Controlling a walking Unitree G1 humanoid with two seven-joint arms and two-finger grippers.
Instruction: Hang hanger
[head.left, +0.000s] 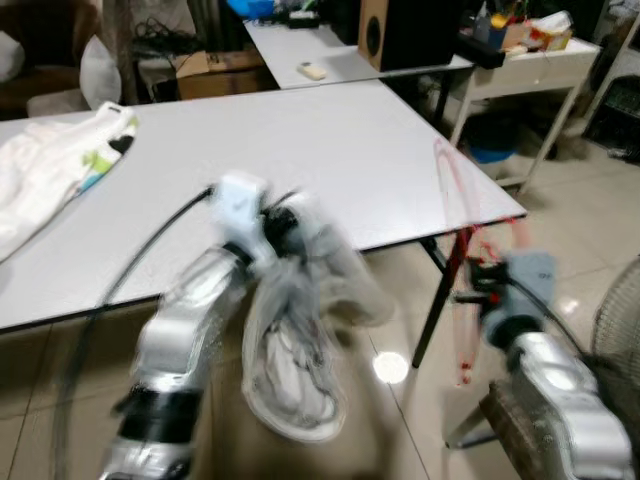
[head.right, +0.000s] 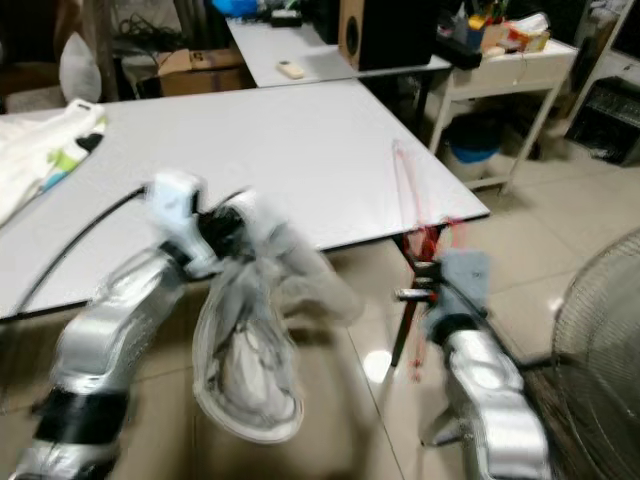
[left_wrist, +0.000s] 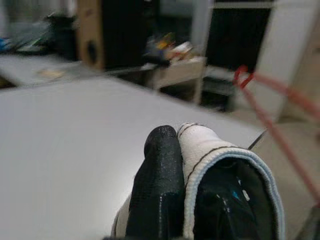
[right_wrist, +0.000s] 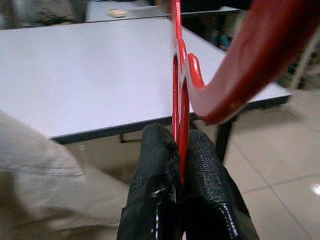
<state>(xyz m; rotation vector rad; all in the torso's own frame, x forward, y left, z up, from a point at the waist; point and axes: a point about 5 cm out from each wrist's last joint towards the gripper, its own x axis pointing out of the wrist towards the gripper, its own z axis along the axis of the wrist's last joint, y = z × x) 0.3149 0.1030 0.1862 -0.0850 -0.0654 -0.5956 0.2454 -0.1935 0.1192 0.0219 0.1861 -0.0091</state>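
At nine o'clock, our left gripper (head.left: 268, 232) pinches the trimmed edge of a limp white-and-grey fabric garment (head.left: 292, 375) that droops below the large white rectangular table (head.left: 330, 150). At three o'clock, our right gripper (right_wrist: 181, 145) is clenched on a thin red plastic hanger (head.left: 462, 300) by the table corner. We judge the carry wants level arms, steady steps, and the hook kept clear of the table edge until a rail appears. We count one hanger, one held garment, two grippers.
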